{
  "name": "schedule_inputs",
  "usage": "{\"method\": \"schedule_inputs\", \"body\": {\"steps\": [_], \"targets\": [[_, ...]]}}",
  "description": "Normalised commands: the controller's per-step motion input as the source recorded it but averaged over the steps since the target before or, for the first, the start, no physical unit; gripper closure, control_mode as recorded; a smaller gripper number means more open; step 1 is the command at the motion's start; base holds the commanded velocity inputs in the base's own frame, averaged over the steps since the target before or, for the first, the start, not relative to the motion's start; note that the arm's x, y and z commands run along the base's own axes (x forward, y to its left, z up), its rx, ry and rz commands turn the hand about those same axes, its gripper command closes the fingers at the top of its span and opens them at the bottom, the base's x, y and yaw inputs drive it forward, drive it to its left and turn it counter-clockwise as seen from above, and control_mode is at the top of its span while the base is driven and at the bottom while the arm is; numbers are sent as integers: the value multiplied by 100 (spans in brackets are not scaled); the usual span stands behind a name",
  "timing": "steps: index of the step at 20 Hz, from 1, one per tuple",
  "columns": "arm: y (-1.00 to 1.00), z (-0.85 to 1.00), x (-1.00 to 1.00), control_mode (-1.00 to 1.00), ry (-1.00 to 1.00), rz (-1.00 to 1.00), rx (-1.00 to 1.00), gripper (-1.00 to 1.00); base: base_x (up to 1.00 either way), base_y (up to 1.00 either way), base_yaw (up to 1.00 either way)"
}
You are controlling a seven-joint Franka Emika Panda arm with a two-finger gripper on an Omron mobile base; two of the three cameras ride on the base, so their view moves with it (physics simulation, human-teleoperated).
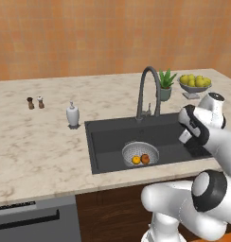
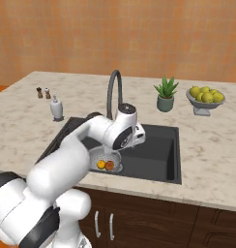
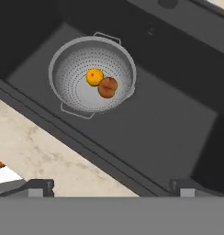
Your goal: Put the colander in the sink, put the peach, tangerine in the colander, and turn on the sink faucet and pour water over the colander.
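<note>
soap bottle point(image 1: 72, 115): upright on the counter, left of the sink point(image 1: 108, 137).
colander point(image 1: 140, 153): on the sink floor, near its front wall.
tangerine point(image 1: 136, 160): inside the colander, touching the peach point(image 1: 145, 159) on its right.
sink faucet point(image 1: 148, 90): arched over the basin behind the colander.
arm: bent over the basin's right part, hand angled down.
gripper point(image 3: 109, 190): jaws spread wide, holding nothing, above the sink.

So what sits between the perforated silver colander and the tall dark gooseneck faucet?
Only bare dark sink floor between colander and faucet, seen in the left base view.
</note>
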Motion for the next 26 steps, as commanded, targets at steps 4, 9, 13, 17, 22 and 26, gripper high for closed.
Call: {"method": "schedule_inputs", "body": {"steps": [4,9,13,17,22,26], "targets": [[-32,18,47,-100,-10,33,37,-100,0,0,0],[-23,9,49,-100,-20,25,31,-100,0,0,0],[-5,12,65,-100,-12,3,26,-100,0,0,0],[-1,7,63,-100,-8,0,25,-100,0,0,0],[1,4,51,-100,-35,0,19,-100,0,0,0],[5,-1,39,-100,-39,3,16,-100,0,0,0]]}}
